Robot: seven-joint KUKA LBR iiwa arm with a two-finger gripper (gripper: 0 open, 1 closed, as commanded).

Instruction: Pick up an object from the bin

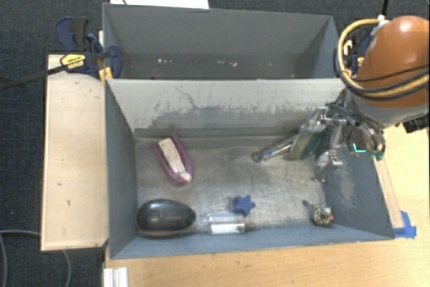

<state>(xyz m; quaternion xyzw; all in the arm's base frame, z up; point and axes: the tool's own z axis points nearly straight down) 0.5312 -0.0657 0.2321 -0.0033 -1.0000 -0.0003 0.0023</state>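
Bin (119, 165), front edge: black oval lump (165, 217), clear tube (225, 223), blue star piece (242, 204), small brassy knob (322, 215). Farther back, pink block (175, 160) left; right, green-grey long tool (282, 150) beside the gripper (324, 161), spread or clamped, can't tell. Scuffed grey floor (269, 188).

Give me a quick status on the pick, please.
Gripper low, right side of bin. Long blue-green tool at it, hold unconfirmed. Small round thing nearby in front.

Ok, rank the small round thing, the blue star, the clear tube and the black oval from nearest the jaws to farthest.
1. Small round thing, front right.
2. Blue star, front middle.
3. Clear tube, just left of the star, by the front wall.
4. Black oval, front left corner.
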